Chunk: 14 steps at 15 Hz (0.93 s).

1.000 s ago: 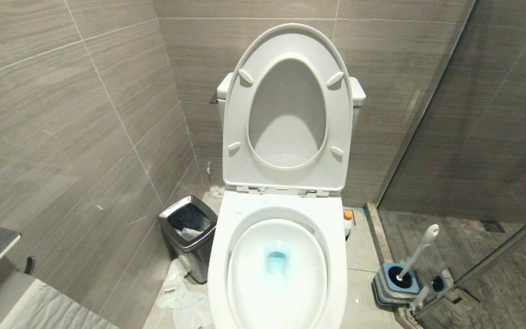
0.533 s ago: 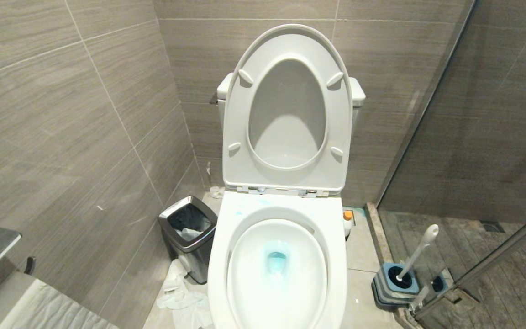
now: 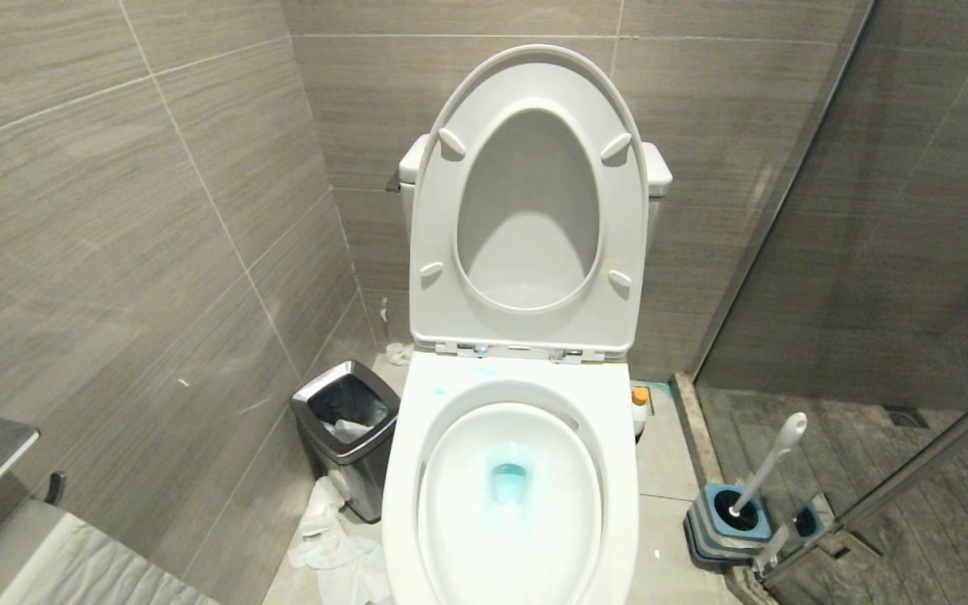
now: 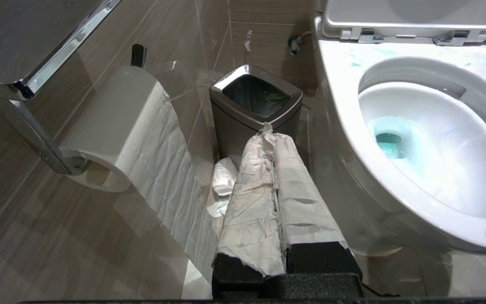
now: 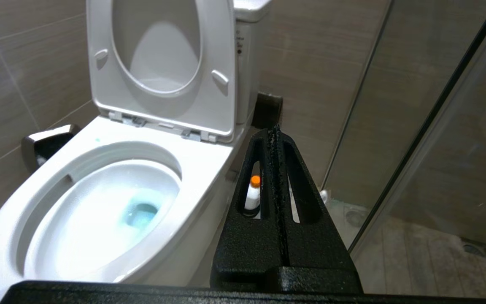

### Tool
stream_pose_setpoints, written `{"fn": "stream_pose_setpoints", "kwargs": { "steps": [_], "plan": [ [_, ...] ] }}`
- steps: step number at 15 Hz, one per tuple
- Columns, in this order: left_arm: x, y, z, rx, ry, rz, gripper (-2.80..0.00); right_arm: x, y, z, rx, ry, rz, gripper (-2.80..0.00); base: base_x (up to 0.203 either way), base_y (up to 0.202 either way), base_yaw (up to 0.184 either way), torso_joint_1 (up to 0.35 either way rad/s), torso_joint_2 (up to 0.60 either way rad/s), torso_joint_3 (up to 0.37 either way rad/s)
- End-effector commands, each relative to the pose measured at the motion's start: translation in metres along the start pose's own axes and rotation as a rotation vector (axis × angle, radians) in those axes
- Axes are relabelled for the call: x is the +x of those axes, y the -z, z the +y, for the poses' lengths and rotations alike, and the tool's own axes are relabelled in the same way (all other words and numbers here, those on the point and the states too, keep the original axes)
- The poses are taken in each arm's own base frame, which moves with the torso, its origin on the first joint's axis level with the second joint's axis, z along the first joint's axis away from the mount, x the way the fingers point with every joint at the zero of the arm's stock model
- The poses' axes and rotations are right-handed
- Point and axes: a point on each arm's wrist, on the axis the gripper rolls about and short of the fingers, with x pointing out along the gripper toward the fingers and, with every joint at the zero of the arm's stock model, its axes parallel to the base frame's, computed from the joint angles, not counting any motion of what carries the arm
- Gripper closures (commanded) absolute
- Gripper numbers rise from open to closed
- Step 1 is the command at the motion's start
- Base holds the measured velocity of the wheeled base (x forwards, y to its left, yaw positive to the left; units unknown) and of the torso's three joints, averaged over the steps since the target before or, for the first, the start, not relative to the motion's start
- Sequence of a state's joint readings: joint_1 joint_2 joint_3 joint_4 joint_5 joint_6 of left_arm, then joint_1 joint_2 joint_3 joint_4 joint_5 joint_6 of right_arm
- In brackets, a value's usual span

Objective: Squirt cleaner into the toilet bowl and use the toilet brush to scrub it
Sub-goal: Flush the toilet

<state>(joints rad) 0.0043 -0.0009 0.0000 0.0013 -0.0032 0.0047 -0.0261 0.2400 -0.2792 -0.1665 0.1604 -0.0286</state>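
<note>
**Nothing stirs around the toilet bowl**

Nothing in the head view has shifted since a second ago. Turquoise cleaner [image 3: 508,481] pools at the bottom of the toilet bowl [image 3: 511,395], seat and lid raised. To the bowl's right, the toilet brush [image 3: 771,460] stands tilted in its holder [image 3: 728,525]. The bottle [image 5: 252,196] sits beside the bowl's right flank. The left gripper [image 4: 270,135], paper-wrapped, and the right gripper [image 5: 274,135] both have fingers pressed together, empty.
</note>
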Motion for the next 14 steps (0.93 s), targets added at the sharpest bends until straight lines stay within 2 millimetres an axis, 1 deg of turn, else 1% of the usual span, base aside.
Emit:
{"fn": "stream_pose_setpoints", "kwargs": {
  "steps": [1, 3, 4, 5, 7, 8, 11, 14],
  "plan": [
    [0.0, 0.0, 0.0, 0.0, 0.0, 0.003, 0.0, -0.009, 0.011, 0.001, 0.001, -0.01, -0.023, 0.0, 0.0, 0.0, 0.0, 0.0, 0.0, 0.0],
    [0.0, 0.0, 0.0, 0.0, 0.0, 0.003, 0.0, -0.019, 0.028, 0.003, 0.002, -0.002, -0.041, 0.0, 0.0, 0.0, 0.0, 0.0, 0.0, 0.0],
    [0.0, 0.0, 0.0, 0.0, 0.0, 0.003, 0.0, -0.025, 0.041, 0.004, 0.0, -0.001, -0.041, 0.0, 0.0, 0.0, 0.0, 0.0, 0.0, 0.0],
    [0.0, 0.0, 0.0, 0.0, 0.0, 0.003, 0.0, -0.027, 0.052, 0.004, 0.004, 0.004, -0.021, 0.0, 0.0, 0.0, 0.0, 0.0, 0.0, 0.0],
    [0.0, 0.0, 0.0, 0.0, 0.0, 0.003, 0.0, -0.023, 0.08, 0.003, 0.027, 0.057, 0.089, 0.0, 0.0, 0.0, 0.0, 0.0, 0.0, 0.0],
    [0.0, 0.0, 0.0, 0.0, 0.0, 0.003, 0.0, -0.022, 0.087, 0.003, 0.027, 0.087, 0.109, 0.0, 0.0, 0.0, 0.0, 0.0, 0.0, 0.0],
    [0.0, 0.0, 0.0, 0.0, 0.0, 0.003, 0.0, -0.022, 0.098, 0.002, 0.031, 0.155, 0.179, 0.0, 0.0, 0.0, 0.0, 0.0, 0.0, 0.0],
    [0.0, 0.0, 0.0, 0.0, 0.0, 0.003, 0.0, -0.022, 0.098, 0.002, 0.022, 0.151, 0.18, 0.0, 0.0, 0.0, 0.0, 0.0, 0.0, 0.0]
  ]
}}
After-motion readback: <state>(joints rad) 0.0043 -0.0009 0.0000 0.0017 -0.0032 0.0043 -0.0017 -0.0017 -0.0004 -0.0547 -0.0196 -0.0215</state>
